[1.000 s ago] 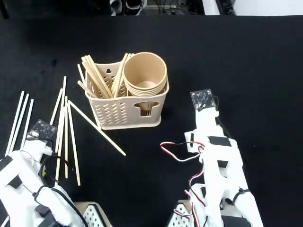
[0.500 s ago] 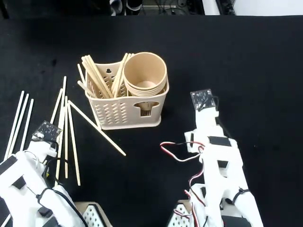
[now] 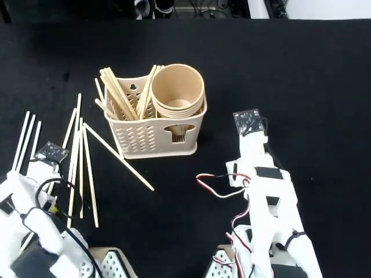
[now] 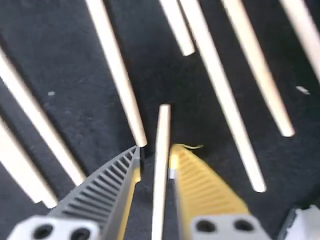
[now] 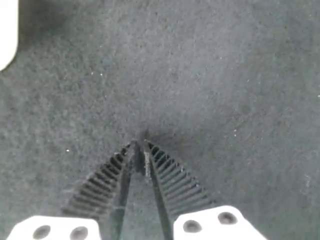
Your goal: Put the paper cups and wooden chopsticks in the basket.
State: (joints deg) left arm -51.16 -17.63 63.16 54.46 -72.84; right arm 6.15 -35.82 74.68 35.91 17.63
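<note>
My left end effector [image 4: 156, 149] straddled one chopstick [image 4: 164, 116], not clamped, at 8 o'clock of the basket [image 3: 145, 140], right end effector [image 5: 139, 146] clenched empty, 3 o'clock.

One basket [image 3: 153, 136], one stack of paper cups [image 3: 177, 87], roughly nine loose chopsticks [image 3: 136, 174]

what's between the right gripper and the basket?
Nothing. The high view shows a bare stretch of black table between the basket and the right gripper. The right wrist view also shows bare cloth at the gripper's tips.
</note>
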